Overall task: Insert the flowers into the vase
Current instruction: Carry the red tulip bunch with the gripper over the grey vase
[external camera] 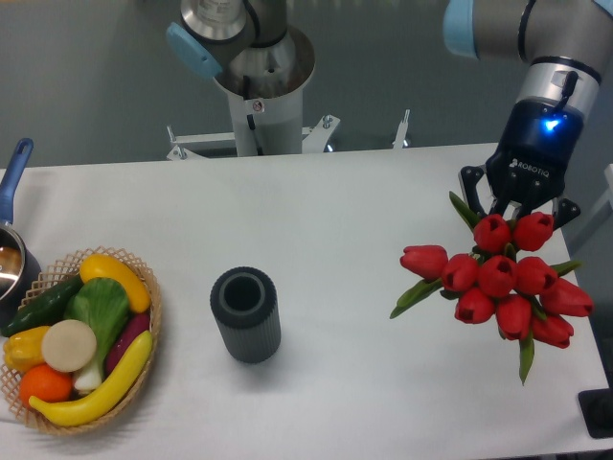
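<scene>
The flowers (pixel 503 283) are a bunch of red tulip buds with green leaves at the right of the white table, buds turned toward the camera. Their stems are hidden behind the buds. My gripper (pixel 517 218) comes in closer to level than straight down from the far side of the bunch, with its fingers reaching in behind the top buds. The fingertips are hidden, so the frame does not show whether they hold the stems. The vase (pixel 245 312) is a short dark grey ribbed cylinder standing upright with its mouth open, left of centre and far from the gripper.
A wicker basket (pixel 148 331) with bananas, a green leafy vegetable and other produce sits at the front left. A pot with a blue handle (pixel 11 172) stands at the left edge. The arm's base column (pixel 259 96) rises behind the table.
</scene>
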